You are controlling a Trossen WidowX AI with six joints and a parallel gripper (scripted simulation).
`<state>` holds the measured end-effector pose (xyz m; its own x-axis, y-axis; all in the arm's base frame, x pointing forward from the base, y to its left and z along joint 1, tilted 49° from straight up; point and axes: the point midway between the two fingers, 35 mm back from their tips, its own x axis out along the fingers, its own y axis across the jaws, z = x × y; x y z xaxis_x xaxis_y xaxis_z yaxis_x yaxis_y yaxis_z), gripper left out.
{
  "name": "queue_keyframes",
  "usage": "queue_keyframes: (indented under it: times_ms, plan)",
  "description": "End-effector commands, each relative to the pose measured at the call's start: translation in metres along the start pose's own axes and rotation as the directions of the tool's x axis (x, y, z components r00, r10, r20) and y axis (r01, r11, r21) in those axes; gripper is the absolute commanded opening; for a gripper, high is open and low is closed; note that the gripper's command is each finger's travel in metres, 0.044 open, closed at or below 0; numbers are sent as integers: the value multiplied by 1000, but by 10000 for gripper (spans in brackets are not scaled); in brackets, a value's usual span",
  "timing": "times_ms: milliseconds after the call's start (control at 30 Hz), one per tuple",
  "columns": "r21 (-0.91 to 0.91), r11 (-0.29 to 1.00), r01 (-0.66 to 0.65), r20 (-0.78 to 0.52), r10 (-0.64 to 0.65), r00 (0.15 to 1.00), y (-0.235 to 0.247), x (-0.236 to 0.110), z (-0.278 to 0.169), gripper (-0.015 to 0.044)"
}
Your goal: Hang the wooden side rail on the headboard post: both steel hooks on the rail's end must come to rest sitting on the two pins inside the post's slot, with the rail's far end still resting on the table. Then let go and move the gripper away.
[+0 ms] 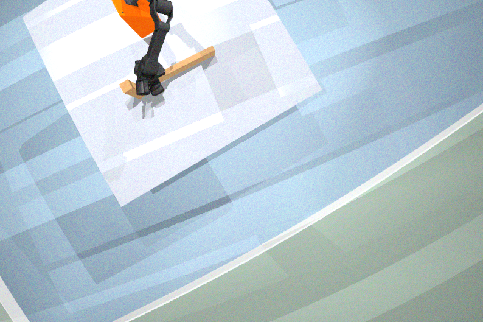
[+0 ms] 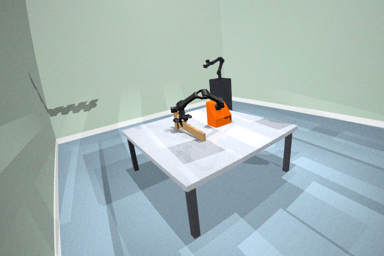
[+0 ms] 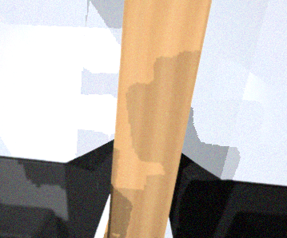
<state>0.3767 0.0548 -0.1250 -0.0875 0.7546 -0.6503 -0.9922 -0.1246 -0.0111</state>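
Item: my gripper [image 1: 149, 87]. My fingers are clamped on the wooden side rail [image 1: 183, 65], one dark finger on each long face, as the wrist view shows. The hold sits near one end of the rail, not at its middle.

Item: wooden side rail. Light timber, long and straight. In the exterior view it slopes: the end I hold [image 2: 178, 121] is raised above the table [image 2: 248, 141], and the far end [image 2: 202, 136] is down at the table surface. From the top view it runs diagonally, the far end [image 1: 208, 52] pointing to the upper right, off to the side of my base. In the wrist view it fills the middle of the frame, running away from me, with a patch of shadow across its upper face.

Item: headboard post [image 2: 175, 115]. A short upright piece of the same light timber shows just beside my gripper in the exterior view; a stub of pale wood [image 1: 125, 87] shows past my fingers in the top view. Whether the rail's end touches it, I cannot tell. The steel hooks, the slot and the pins are too small or too hidden to make out in any view.

Item: orange base block [image 2: 217, 113]. It stands on the table with my arm [image 1: 155, 42] rising from it and arching over to the rail.

Item: table. White top, dark legs, patched with light bands and grey shadows.

Item: second dark arm [image 2: 215, 65] on a black pedestal [image 2: 220, 90], on the floor behind the table, well apart from everything above.
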Motion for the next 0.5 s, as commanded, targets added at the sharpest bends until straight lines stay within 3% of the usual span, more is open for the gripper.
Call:
queue_keyframes:
  times_ms: [0, 467]
  plan:
    - [1, 1000, 17, -8, -17, 1000, -3, -7, -5, 0]
    - [1, 1000, 17, -8, -17, 1000, -2, -7, -6, 0]
